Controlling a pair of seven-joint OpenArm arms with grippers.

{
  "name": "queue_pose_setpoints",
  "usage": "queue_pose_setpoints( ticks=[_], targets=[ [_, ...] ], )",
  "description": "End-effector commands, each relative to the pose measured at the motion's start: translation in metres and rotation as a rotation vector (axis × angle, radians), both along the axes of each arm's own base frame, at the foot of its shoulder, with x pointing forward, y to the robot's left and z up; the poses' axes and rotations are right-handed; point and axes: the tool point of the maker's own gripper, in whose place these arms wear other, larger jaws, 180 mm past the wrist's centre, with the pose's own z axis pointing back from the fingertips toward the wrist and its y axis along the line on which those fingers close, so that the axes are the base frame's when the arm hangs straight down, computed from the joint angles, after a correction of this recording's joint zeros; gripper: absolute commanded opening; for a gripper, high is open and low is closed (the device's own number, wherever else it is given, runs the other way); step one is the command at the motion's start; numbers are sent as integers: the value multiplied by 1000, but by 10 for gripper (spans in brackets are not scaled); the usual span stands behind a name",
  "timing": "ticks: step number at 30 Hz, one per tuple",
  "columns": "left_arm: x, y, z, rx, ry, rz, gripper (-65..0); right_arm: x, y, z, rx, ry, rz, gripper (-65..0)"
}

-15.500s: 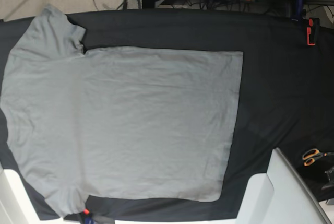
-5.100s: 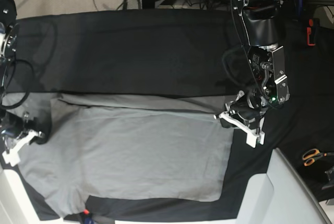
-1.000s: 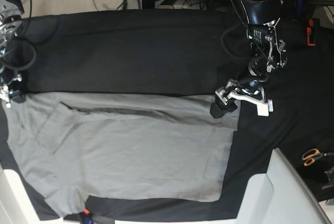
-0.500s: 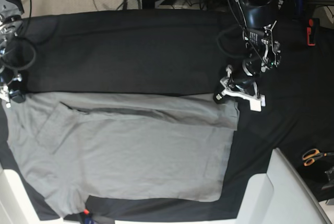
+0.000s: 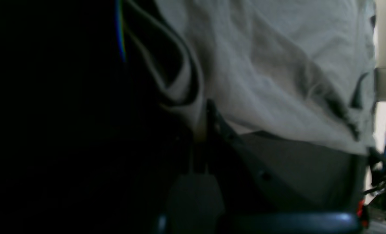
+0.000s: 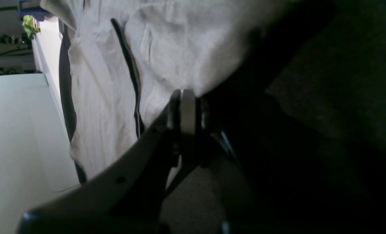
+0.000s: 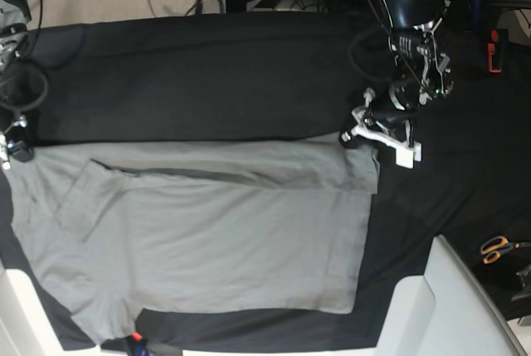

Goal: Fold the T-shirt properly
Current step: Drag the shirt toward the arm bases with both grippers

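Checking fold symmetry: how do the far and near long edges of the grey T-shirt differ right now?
On the plain grey cotton T-shirt, the far long edge is doubled over in a band; the near long edge lies single and flat. The far sleeve is tucked in; the near sleeve sticks out. Both rest on the black table cloth.

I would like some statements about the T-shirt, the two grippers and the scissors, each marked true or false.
1. The T-shirt lies on a black cloth. True.
2. The shirt's far edge is folded over onto its body. True.
3. The left gripper stands wide open above the shirt. False: it is shut on the T-shirt's corner.
4. The right gripper holds nothing. False: the right wrist view shows it pinching the shirt's edge.
5. Orange-handled scissors lie on the shirt. False: they lie apart from it, near the base view's right edge.
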Motion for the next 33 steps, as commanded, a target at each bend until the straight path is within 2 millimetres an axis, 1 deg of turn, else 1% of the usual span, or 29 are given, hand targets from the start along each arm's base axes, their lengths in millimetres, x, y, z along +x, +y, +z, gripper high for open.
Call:
queue_pose_setpoints(
  ticks=[1,4,6,7,9,11,13,16,18,20,21,23,29,30,32,33],
  targets=[
    [3,8,7,25,-19,3,-650,9,-23,22,-63,-55,-11,-648],
    [-4,10,7,41,-16,-3,-650,1,-28,28,-105,-40,36,-648],
    [-8,11,7,47,-16,-4,-650,1,-18,28,-91,-32,65,-648],
    [-13,12,7,52,-12,-5,-650,-5,-18,27,-97,-20,74,-648],
    [-18,14,7,62,-13,-7,-650,-12,-24,30,-129,-12,81,-648],
    [-26,16,8,77,-11,-11,-650,-17,-22,30,-144,-2,90,-648],
    [-35,23,9,101,-5,-18,-650,-26,-23,26,-152,16,93,-648],
    [-50,18,2,104,22,-41,-650,-41,-28,16,-141,67,62,-648],
    [-58,23,1,121,34,-52,-650,-46,-27,13,-139,79,62,-648],
    [-67,21,0,127,42,-63,-650,-49,-26,11,-135,88,61,-648],
    [-72,19,-1,131,47,-73,-650,-54,-25,7,-132,99,61,-648],
    [-79,18,2,142,43,-86,-650,-58,-26,6,-131,105,59,-648],
    [-104,21,9,175,53,-101,-650,-84,-19,-8,-106,171,94,-648],
    [-109,21,8,177,58,-103,-650,-88,-20,-8,-109,171,91,-648],
    [-115,22,6,178,69,-102,-650,-98,-28,-1,-141,158,74,-648],
    [-118,23,5,180,77,-104,-650,-103,-27,0,-146,150,62,-648]
  ],
)
